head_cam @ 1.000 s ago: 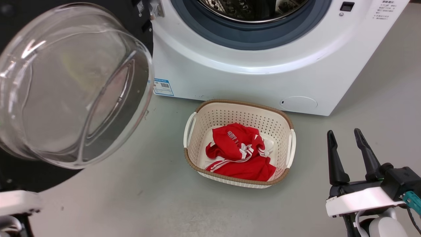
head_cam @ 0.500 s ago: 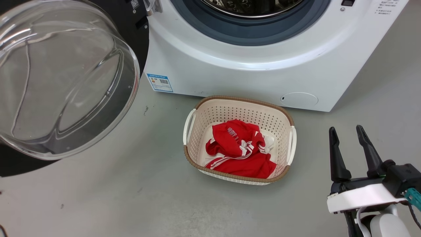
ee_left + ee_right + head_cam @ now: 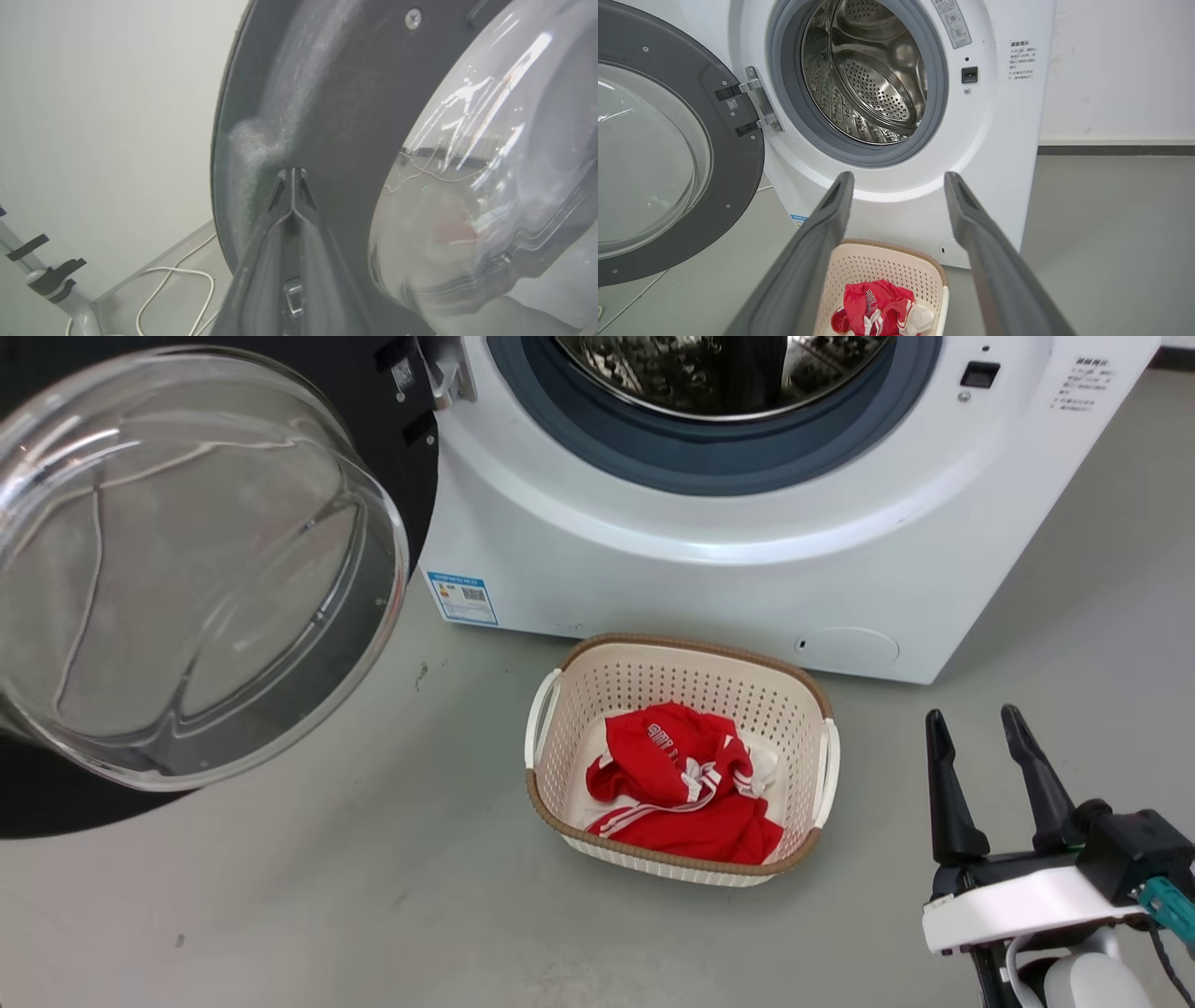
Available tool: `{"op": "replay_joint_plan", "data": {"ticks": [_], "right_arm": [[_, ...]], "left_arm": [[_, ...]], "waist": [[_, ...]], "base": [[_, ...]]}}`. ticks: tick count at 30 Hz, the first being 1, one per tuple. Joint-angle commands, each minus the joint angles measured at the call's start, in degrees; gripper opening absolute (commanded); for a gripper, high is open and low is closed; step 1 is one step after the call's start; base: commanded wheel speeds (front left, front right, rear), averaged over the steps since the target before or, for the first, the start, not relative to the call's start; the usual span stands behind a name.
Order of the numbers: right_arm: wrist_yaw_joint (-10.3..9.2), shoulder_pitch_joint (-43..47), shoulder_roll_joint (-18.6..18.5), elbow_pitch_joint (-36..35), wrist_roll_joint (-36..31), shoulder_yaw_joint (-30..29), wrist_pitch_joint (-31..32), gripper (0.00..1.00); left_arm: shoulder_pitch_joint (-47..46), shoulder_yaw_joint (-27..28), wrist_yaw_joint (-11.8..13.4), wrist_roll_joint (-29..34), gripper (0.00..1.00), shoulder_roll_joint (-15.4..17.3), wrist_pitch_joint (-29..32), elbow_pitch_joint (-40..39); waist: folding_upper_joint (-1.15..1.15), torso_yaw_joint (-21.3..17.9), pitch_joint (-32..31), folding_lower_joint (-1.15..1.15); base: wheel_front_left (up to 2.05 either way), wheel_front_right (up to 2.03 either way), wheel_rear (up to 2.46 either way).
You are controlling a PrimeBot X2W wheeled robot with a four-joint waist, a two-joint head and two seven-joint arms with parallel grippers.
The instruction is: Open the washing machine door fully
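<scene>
Door (image 3: 336, 116) just ahead of left hand (image 3: 292, 175)

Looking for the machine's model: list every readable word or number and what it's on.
None can be read.
Blue sticker on the washing machine front: too small.
Printed lines at its upper right: blurred.
White lettering on the red shirt: crumpled, illegible.

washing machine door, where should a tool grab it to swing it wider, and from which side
Probably pinch the dark ring at the washing machine door's free edge, opposite the hinge, coming edge-on from beyond the rim. That edge looks thin and sits farthest from the hinge; the glass bowl bulges, smooth and too wide.
</scene>
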Motion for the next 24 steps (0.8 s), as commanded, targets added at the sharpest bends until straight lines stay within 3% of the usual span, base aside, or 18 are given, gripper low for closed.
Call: {"op": "replay_joint_plan", "data": {"ticks": [1, 8, 9, 11, 13, 14, 18, 24], "right_arm": [[-0.04, 0.6, 0.0, 0.2, 0.3, 0.0, -0.1, 1.0], [-0.04, 2.1, 0.0, 0.4, 0.7, -0.4, -0.1, 1.0], [-0.04, 2.4, 0.0, 0.3, 0.7, -0.5, -0.1, 1.0], [-0.04, 2.7, 0.0, 0.2, 0.7, -0.8, -0.1, 1.0], [-0.03, 2.8, 0.0, 0.1, 0.5, -0.9, -0.1, 1.0], [-0.04, 2.9, 0.0, 0.1, 0.3, -0.9, -0.1, 1.0], [-0.04, 2.8, 0.0, -0.3, 0.4, -1.4, -0.1, 1.0], [-0.03, 2.5, 0.0, -0.9, 0.1, -1.4, -0.1, 1.0]], "left_arm": [[1.5, 0.4, -0.4, 0.3, 0.0, -0.8, 0.1, -0.5], [10.8, 2.5, -0.4, 3.5, 0.0, -11.4, 0.1, -12.7], [12.3, 2.3, -0.2, 4.0, 0.05, -13.3, 0.1, -15.1], [14.9, 1.5, 0.0, 5.1, 0.39, -17.0, 0.1, -19.4], [16.8, 0.1, 0.3, 6.8, 0.86, -19.6, 0.1, -22.9], [17.6, -0.8, 0.4, 7.3, 1.0, -20.6, 0.1, -24.3], [19.7, -4.9, 0.7, 9.2, 1.0, -22.8, 0.1, -28.2], [19.6, -12.4, 0.0, 10.3, 1.0, -23.6, 0.1, -30.3]], "waist": [[0.0, 0.1, -0.8, -0.01], [0.0, 0.3, -4.1, -0.01], [0.0, 0.3, -4.4, -0.01], [0.0, 0.4, -4.7, -0.01], [0.0, 0.4, -4.9, -0.01], [0.0, 0.3, -5.1, -0.01], [0.0, -0.2, -5.3, -0.01], [0.0, -1.6, -5.5, -0.01]], "base": [[0.0, 0.0, 0.0], [0.0, 0.0, 0.0], [0.0, 0.0, 0.0], [0.0, 0.0, 0.0], [0.0, 0.0, 0.0], [0.0, 0.0, 0.0], [0.0, 0.0, 0.0], [0.0, 0.0, 0.0]]}}
